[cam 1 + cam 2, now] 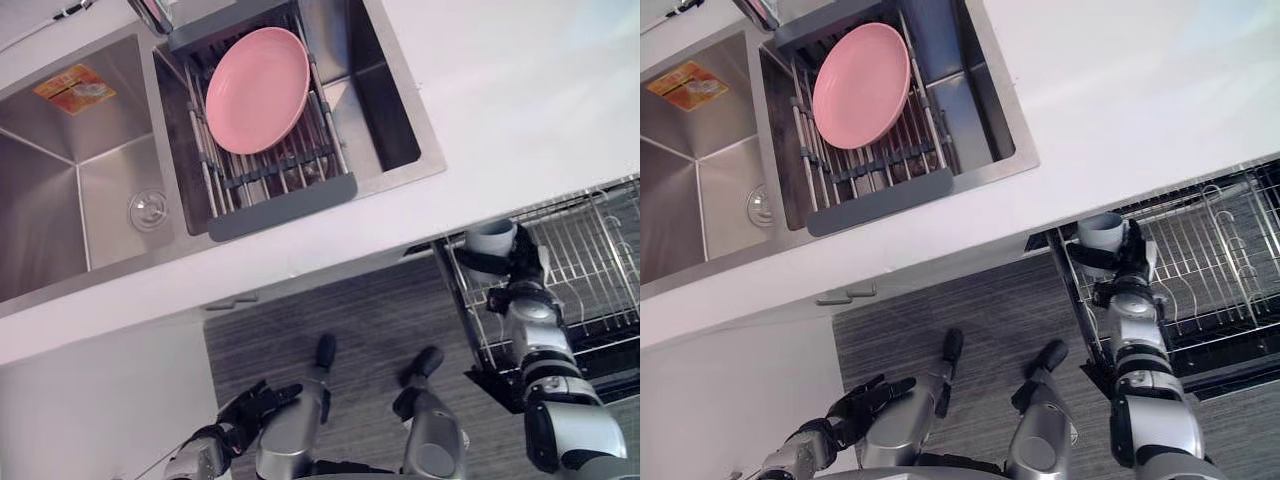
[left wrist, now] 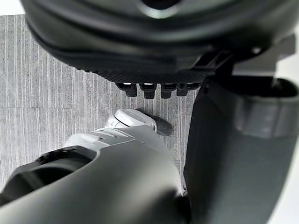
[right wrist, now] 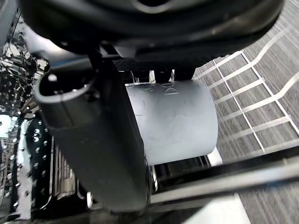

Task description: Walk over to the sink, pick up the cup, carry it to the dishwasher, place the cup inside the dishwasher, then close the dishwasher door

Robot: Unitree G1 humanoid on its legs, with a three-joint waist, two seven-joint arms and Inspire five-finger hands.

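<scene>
My right hand (image 1: 512, 262) is open around a pale grey cup (image 1: 490, 238) at the near left corner of the pulled-out dishwasher rack (image 1: 590, 250). The right wrist view has the cup (image 3: 175, 121) lying against my thumb (image 3: 100, 140), with the rack's wire grid (image 3: 261, 98) past it. In the right eye view the cup (image 1: 1100, 231) and hand (image 1: 1122, 262) sit at the rack's corner. My left hand (image 1: 258, 400) hangs low over the floor beside the cabinet, fingers relaxed and empty.
A steel double sink (image 1: 90, 190) is set in the white counter (image 1: 520, 110). A dark drying rack (image 1: 270, 170) spans its right basin and carries a pink plate (image 1: 258, 88). Grey striped floor (image 1: 370, 320) lies between cabinet and dishwasher.
</scene>
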